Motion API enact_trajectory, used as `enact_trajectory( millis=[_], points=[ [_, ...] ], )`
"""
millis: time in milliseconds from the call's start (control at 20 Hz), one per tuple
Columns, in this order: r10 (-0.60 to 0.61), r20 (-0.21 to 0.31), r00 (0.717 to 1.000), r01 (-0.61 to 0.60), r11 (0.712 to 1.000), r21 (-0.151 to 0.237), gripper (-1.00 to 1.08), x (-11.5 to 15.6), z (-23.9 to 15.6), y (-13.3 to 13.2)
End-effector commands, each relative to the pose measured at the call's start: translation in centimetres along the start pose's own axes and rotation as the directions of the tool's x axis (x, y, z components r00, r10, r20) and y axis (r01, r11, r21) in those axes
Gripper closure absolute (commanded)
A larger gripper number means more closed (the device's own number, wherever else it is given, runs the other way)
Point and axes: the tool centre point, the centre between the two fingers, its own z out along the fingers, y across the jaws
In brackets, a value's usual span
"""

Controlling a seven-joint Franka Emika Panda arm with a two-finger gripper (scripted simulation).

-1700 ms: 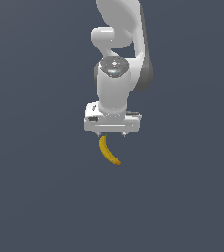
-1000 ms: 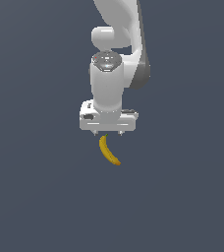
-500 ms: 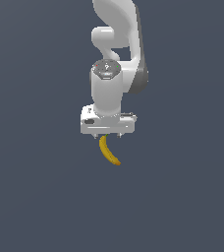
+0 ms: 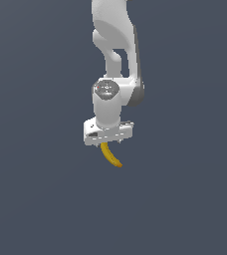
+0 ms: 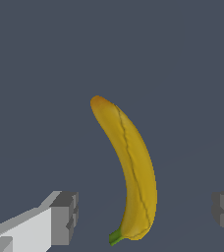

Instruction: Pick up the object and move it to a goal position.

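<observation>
The yellow banana (image 4: 111,155) lies on the dark grey surface, curved, with its orange-brown end pointing away from the hand. In the wrist view the banana (image 5: 130,172) shows whole, its green stem tip nearest the camera. My gripper (image 4: 108,144) hangs straight above the banana's stem end, and the white hand hides that end in the exterior view. The gripper (image 5: 146,214) is open: its grey fingertips (image 5: 65,219) stand wide apart on either side of the banana and do not touch it.
The plain dark grey surface (image 4: 185,199) fills both views. No other object, container or edge shows. The white arm (image 4: 113,45) rises straight up from the hand.
The hand has come down over the banana and turned a little about its own axis, so less of the banana shows below it. The banana has not moved.
</observation>
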Motion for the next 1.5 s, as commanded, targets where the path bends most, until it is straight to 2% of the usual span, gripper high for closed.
enact_trajectory(
  millis=[0, 450, 800, 1450],
  points=[
    [-0.045, 0.000, 0.999, 0.045, 0.999, 0.003, -0.92, -0.3, 1.4, 0.0],
    [-0.126, 0.000, 0.992, 0.126, 0.992, 0.011, -0.92, -0.9, 3.9, -0.1],
    [-0.124, 0.001, 0.992, 0.124, 0.992, 0.011, -0.92, -0.9, 4.5, -0.1],
    [-0.128, 0.000, 0.992, 0.128, 0.992, 0.012, -0.92, -1.0, 9.0, -0.2]
  ],
)
